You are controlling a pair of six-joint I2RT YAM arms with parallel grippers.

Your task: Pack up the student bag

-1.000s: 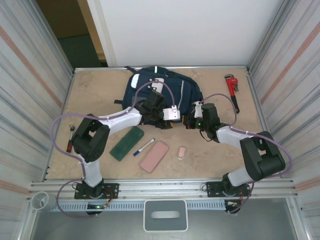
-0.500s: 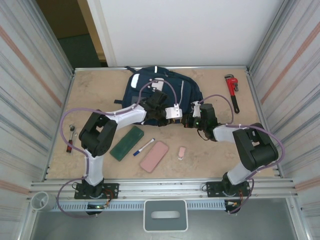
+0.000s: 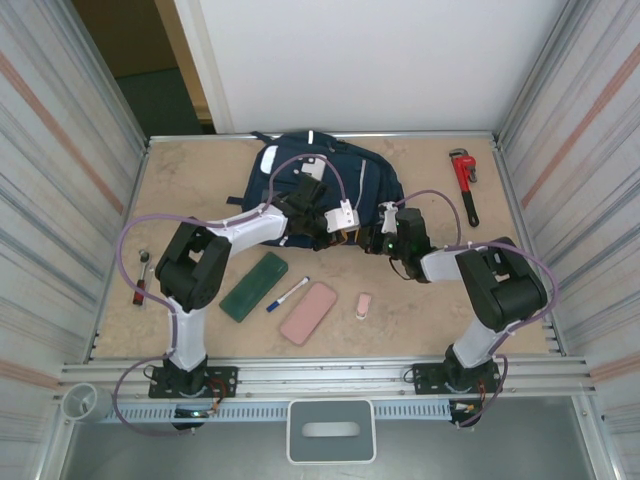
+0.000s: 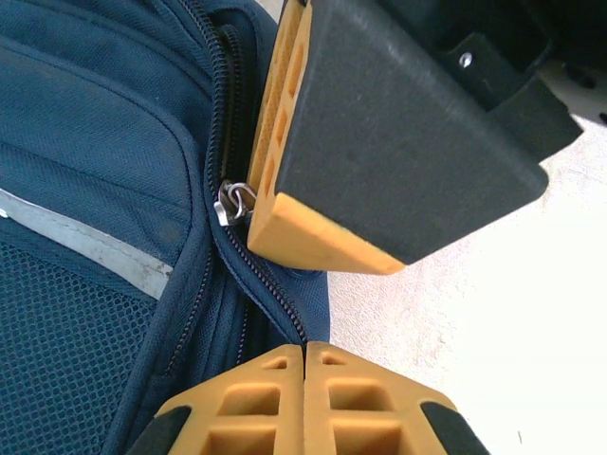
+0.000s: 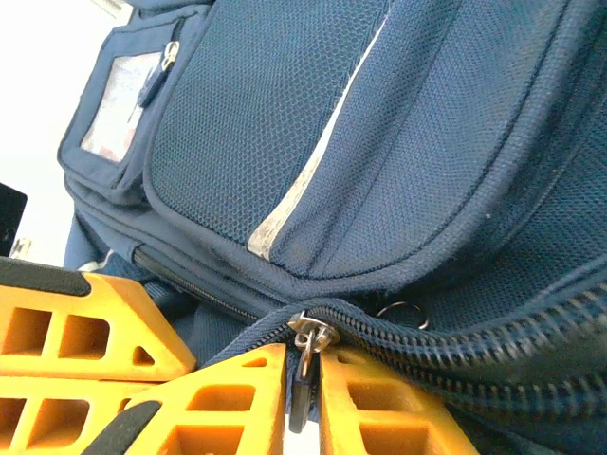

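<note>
The left gripper (image 4: 303, 353) has its fingers pressed fully together against the zip line (image 4: 270, 294). Just right of it, the right gripper (image 5: 302, 351) stands a sliver apart, with the zip pull (image 5: 302, 384) hanging loose between. Both meet the near edge of the student bag (image 3: 375, 180), which lies at the far middle of the table (image 3: 195, 190).

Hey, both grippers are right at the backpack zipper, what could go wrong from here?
The zipper pull hangs between the fingers of the right gripper with little bite, so it may slip out. The left gripper, shut at the seam of the student bag, crowds the right one, so they could collide.
</note>
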